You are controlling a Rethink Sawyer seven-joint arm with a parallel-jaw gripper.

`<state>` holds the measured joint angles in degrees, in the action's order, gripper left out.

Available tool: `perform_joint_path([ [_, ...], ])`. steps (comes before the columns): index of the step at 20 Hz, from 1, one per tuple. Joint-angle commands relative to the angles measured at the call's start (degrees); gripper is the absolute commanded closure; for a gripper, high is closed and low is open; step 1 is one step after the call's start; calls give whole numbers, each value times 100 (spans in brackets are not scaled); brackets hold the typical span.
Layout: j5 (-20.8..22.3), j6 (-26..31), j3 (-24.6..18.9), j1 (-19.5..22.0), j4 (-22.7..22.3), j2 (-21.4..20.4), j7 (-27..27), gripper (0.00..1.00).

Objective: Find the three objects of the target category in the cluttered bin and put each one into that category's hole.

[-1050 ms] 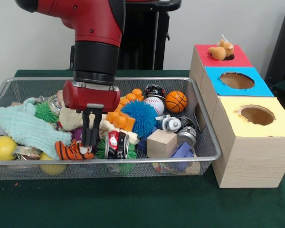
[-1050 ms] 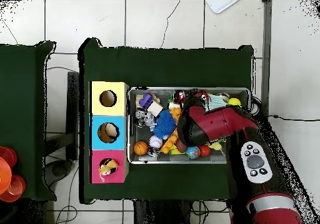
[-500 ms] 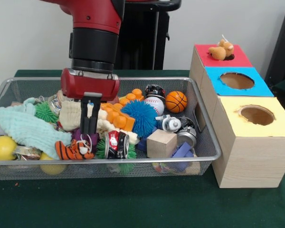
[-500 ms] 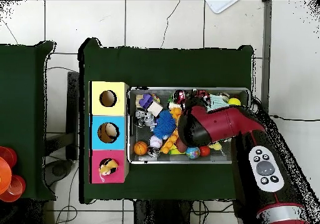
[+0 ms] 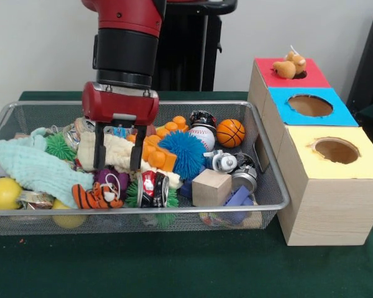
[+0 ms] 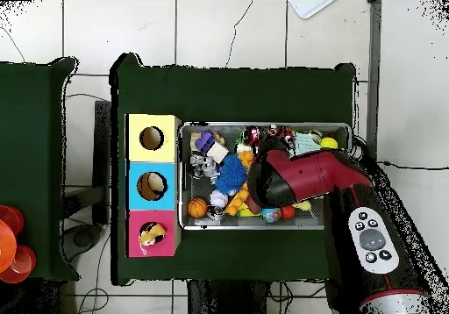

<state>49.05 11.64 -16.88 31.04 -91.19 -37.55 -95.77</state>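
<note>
Bin (image 5: 270,205): wire mesh, packed with balls, blocks, cans and soft toys; contents unmoved over the last second.
Box (image 5: 323,186): just right of the bin in the front view; red, blue and yellow tops, one hole in each.
Arm (image 5: 127,37): risen a little since a second ago, over the bin's middle-left in the front view.
Gripper (image 5: 118,162): pinched narrow and low by the tiger a second ago; now spread wide, empty, fingers in front of the cream toy. Probably a missed or abandoned pinch, then a re-aim.
Cream toy (image 5: 117,149): lying among the clutter, behind the fingers, not yet squeezed.
Tiger (image 5: 94,197): striped plush at the bin's front wall, below the gripper, left where it was.
Orange toy (image 5: 288,66): resting at the mouth of the red hole (image 5: 301,74); suggests soft toys as the category, with more left in the bin.
</note>
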Motion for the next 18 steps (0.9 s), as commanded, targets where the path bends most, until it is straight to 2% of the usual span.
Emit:
perform_joint_path([
  [1, 119, 392, -382, 19, -241, 200, 350, 0],
  [15, 366, 164, -136, -168, 95, 645, 218, 0],
  [18, 346, 198, -174, -140, 29, 533, 292, 0],
])
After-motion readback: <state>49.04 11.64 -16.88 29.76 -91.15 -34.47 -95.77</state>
